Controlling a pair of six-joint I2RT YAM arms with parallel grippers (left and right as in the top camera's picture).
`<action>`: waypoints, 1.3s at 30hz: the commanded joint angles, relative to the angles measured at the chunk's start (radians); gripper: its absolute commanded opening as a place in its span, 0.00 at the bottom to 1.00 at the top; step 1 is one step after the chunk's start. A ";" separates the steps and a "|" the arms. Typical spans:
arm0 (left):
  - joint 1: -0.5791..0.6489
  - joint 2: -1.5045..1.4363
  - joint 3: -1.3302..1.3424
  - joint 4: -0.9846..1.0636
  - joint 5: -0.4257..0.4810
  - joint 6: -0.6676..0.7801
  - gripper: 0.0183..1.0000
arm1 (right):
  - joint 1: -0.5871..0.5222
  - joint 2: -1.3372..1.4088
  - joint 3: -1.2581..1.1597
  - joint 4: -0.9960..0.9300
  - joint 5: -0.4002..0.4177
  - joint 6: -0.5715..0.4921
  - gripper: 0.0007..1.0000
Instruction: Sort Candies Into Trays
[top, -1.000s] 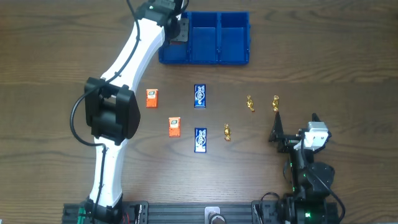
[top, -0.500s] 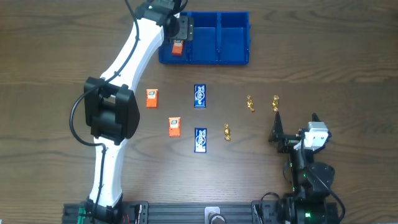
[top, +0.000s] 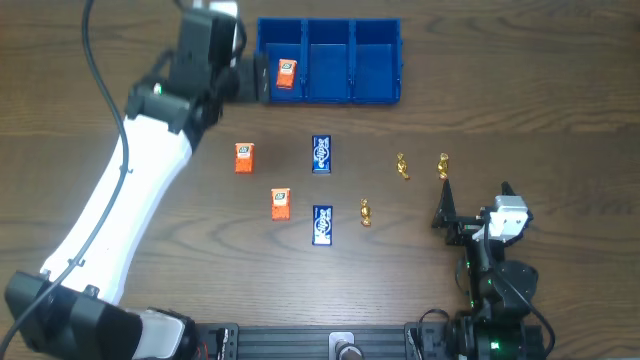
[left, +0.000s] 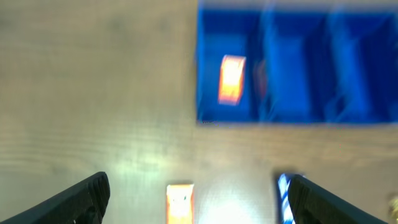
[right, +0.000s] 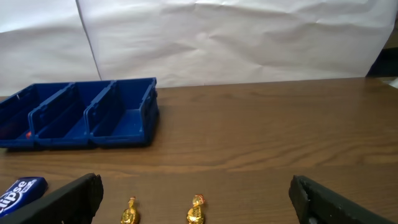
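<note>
Evidently one orange candy (top: 286, 73) is lodged in the left-end compartment of the blue tray (top: 330, 98), judged the start of a colour bin. Two orange candies (top: 245, 157), two blue candies (top: 321, 154) and three gold candies (top: 402, 166) are seen loose on the table (top: 560, 120). Wide open and empty, the left gripper (left: 198, 190) is held near the tray and the right gripper (right: 196, 196) by the gold ones; blue wrapper print can be partly read.

One binned, seven loose
Blue plastic three-compartment tray (top: 330, 98), far, with a flat orange packet (top: 286, 73) in its left compartment; loose orange packets (top: 244, 157), blue packets (top: 321, 154) and gold-wrapped sweets (top: 402, 166) lie nearer.
</note>
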 joint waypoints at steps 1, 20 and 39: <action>0.006 0.072 -0.254 0.081 -0.007 -0.047 0.90 | -0.005 -0.005 -0.005 -0.002 -0.002 -0.012 1.00; 0.028 0.273 -0.351 0.196 0.045 -0.054 0.81 | -0.005 -0.005 -0.005 -0.002 -0.002 -0.012 1.00; 0.028 0.299 -0.351 0.203 0.052 -0.058 0.47 | -0.005 -0.005 -0.005 -0.002 -0.002 -0.012 1.00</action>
